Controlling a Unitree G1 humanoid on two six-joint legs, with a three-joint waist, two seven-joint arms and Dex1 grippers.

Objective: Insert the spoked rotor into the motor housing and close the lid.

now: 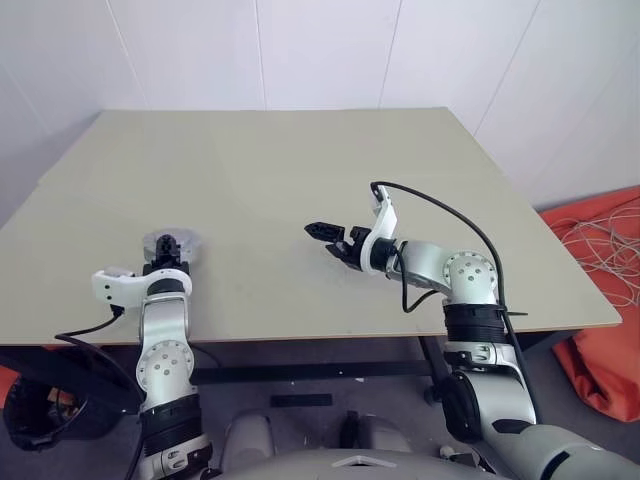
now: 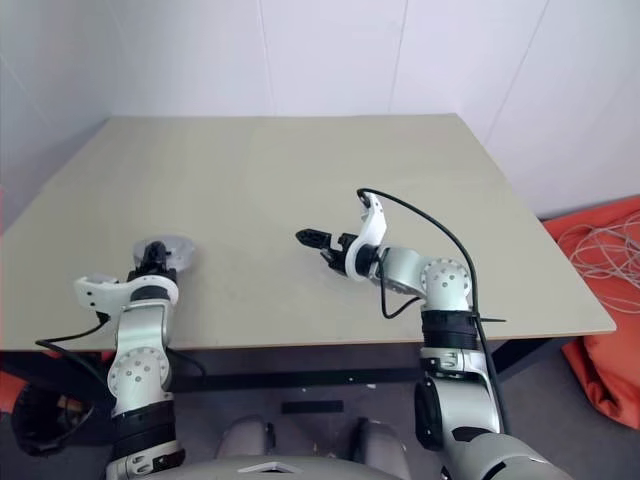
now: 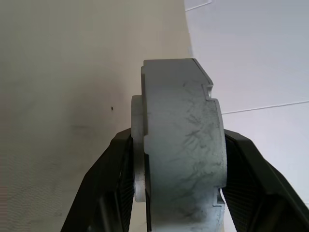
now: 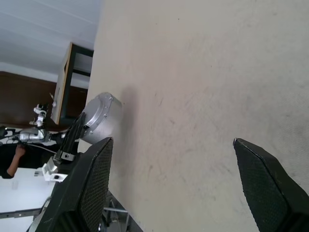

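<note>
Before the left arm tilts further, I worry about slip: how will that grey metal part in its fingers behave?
The grey metal part looks rigid and fairly heavy for its size. Its scuffed flat faces meet ribbed fingers, so slip seems unlikely. Set on edge, its round rim would probably roll.

I see the beige table (image 1: 300, 190) running back to a white panelled wall (image 1: 300, 50). Near the front left edge, my left gripper (image 1: 168, 246) is closed around a silvery round part (image 1: 172, 241), held just above the tabletop. Well apart from it, toward the middle, my right gripper (image 1: 332, 240) hangs over bare table with its 2 black fingers spread and nothing between them. An orange heap (image 1: 605, 300) with pale cords lies on the floor at right.
</note>
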